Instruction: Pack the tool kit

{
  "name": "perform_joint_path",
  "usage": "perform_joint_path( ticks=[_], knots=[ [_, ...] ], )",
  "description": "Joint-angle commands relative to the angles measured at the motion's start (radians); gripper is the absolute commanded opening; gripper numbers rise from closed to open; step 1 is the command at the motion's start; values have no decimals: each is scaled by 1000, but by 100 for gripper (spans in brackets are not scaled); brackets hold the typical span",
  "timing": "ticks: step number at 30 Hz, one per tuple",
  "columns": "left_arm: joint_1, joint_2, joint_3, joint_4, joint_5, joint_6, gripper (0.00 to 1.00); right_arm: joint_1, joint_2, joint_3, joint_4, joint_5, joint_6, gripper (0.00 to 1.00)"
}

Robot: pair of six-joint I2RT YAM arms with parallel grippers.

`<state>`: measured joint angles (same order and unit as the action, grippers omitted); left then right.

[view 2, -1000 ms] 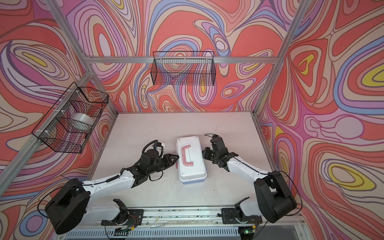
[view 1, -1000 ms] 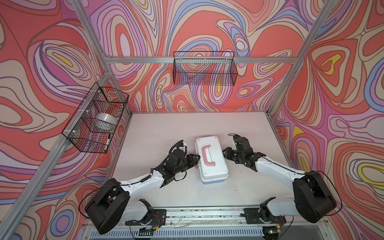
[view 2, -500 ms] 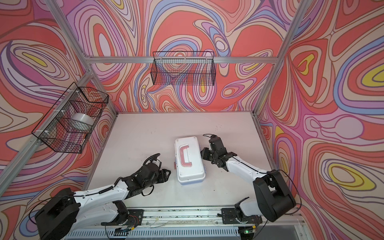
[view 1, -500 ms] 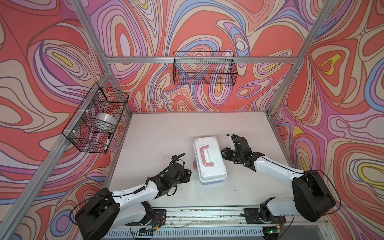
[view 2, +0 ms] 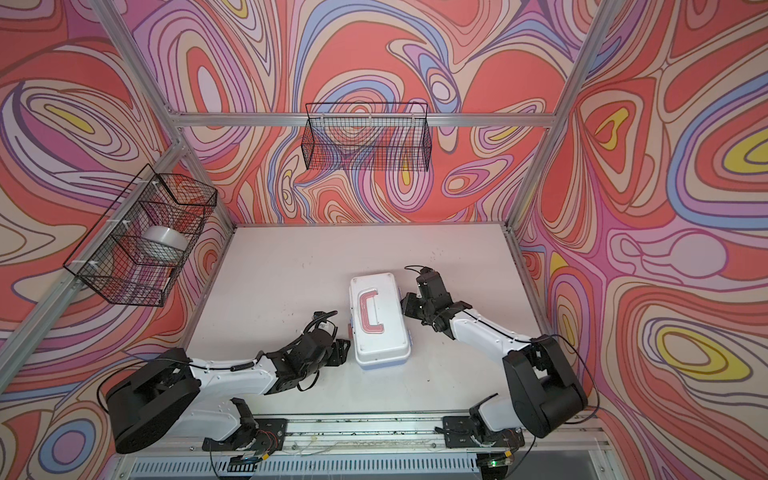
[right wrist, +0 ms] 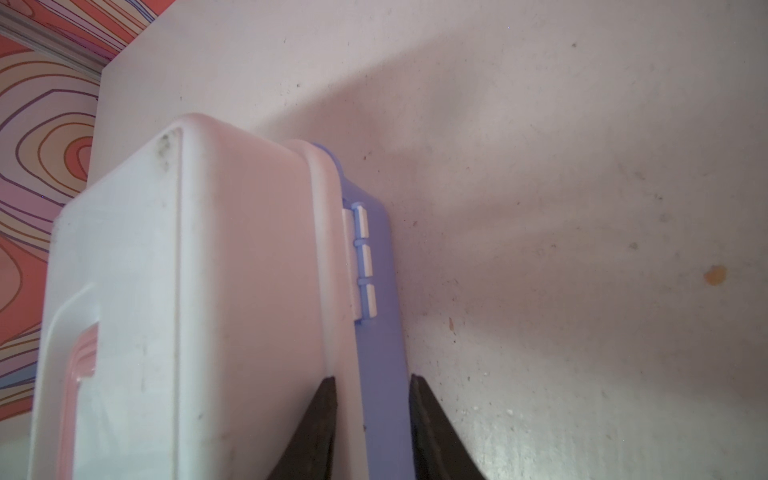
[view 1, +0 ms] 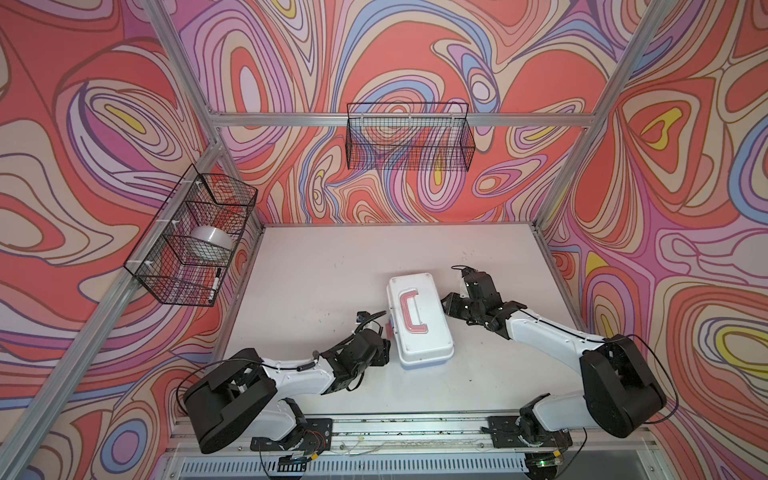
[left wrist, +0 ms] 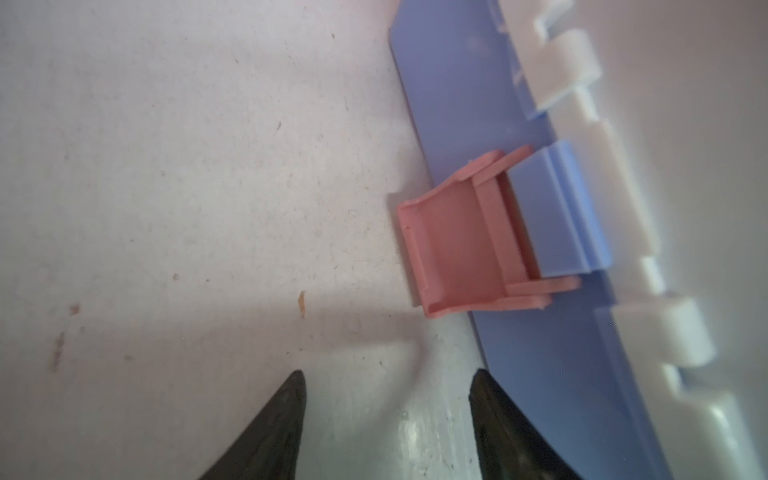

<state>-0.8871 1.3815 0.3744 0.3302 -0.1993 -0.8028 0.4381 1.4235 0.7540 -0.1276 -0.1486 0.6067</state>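
Tool kit (view 1: 417,320) lies lid-up, base down, near the middle of the tabletop (view 1: 324,257), between my two hands. My left hand (left wrist: 387,371) stands open and empty, its fingers apart just short of the pink latch (left wrist: 457,249). The latch is folded outward from the box, down toward the tabletop. My right hand (right wrist: 372,377) rests part open against the kit's hinge-side edge, with one finger on the white lid (right wrist: 249,249) and the other outside the blue base (right wrist: 382,353).

kit (view 1: 420,328) on table (view 1: 332,257), basket (view 1: 409,137) behind (seemingly hung)
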Motion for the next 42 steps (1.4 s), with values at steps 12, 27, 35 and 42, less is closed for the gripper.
perform_joint_path(
  ticks=[12, 27, 35, 42],
  knots=[
    [-41, 172, 74, 33, -183, -16, 63, 17, 36, 10, -75, -45, -29, 31],
    [-41, 86, -7, 75, -309, -47, 62, 17, 24, 4, -73, -48, -28, 31],
    [-39, -60, -16, 28, -365, -12, 62, 16, 11, -3, -68, -51, -27, 31],
    [-40, -118, -7, 56, -292, 18, 62, 17, 7, -13, -69, -53, -28, 31]
  ],
)
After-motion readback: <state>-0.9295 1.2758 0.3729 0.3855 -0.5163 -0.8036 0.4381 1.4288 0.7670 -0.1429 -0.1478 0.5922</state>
